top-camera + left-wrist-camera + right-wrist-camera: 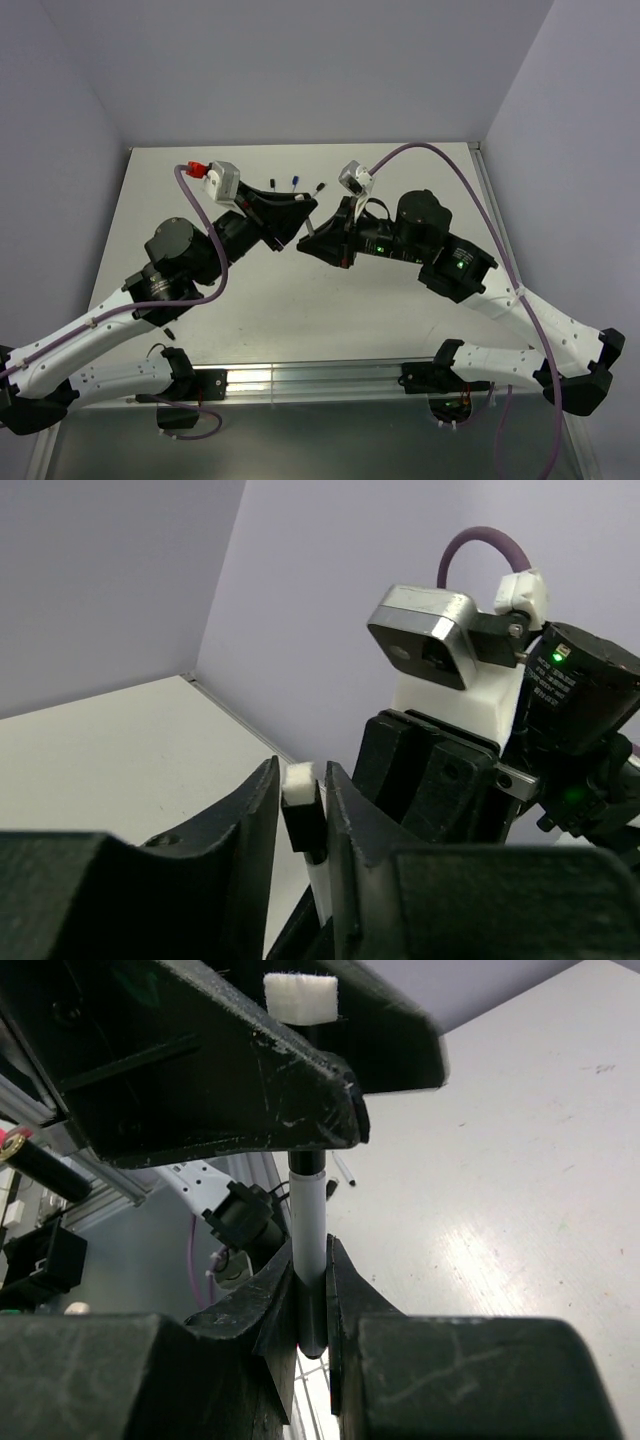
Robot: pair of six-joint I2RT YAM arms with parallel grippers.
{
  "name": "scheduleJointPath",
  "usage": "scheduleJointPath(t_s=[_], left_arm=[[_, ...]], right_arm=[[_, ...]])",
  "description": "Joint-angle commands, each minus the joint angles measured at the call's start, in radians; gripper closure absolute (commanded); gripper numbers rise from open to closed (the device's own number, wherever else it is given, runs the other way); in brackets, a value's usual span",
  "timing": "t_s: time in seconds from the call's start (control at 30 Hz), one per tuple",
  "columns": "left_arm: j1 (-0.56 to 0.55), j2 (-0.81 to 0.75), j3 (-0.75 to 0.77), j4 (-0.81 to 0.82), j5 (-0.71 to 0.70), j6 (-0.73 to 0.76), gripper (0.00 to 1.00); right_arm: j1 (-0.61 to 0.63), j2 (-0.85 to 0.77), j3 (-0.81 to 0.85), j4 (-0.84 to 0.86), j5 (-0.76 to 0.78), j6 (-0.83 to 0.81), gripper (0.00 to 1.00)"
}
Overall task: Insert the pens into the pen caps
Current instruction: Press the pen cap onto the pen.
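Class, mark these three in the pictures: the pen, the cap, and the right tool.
pen (308, 1210): right wrist view, on its white barrel.
cap (303, 825): left wrist view, on its black side.
right tool (310, 1260): right wrist view, midway between its fingertips.

Arms: two, the left arm (170, 260) and the right arm (440, 250). Grippers: two, the left gripper (302, 785) and the right gripper (310, 1280). Between the grippers: one pen (308, 1210). At the far side of the table (400, 320): three small pieces, comprising the first dark piece (270, 184), the blue piece (295, 182) and the second dark piece (320, 187). Whether these are pens or caps cannot be determined.
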Motion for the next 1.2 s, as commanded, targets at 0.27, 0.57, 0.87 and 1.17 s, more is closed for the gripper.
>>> scheduleJointPath(t_s=[0.27, 0.57, 0.87, 1.17], left_arm=[[0.01, -0.009, -0.036, 0.021, 0.207, -0.023, 1.0], [0.01, -0.048, -0.194, 0.128, 0.324, -0.061, 1.0], [0.009, -0.049, -0.263, 0.171, 0.398, -0.078, 1.0], [0.006, -0.058, -0.3, 0.167, 0.462, -0.075, 1.0]], right_arm=[[0.01, -0.001, 0.071, 0.025, 0.064, -0.03, 1.0], [0.007, -0.02, 0.066, 0.1, 0.013, -0.023, 1.0], [-0.022, -0.024, 0.067, 0.266, -0.105, 0.02, 1.0], [-0.118, -0.014, 0.08, 0.438, -0.274, 0.146, 1.0]])
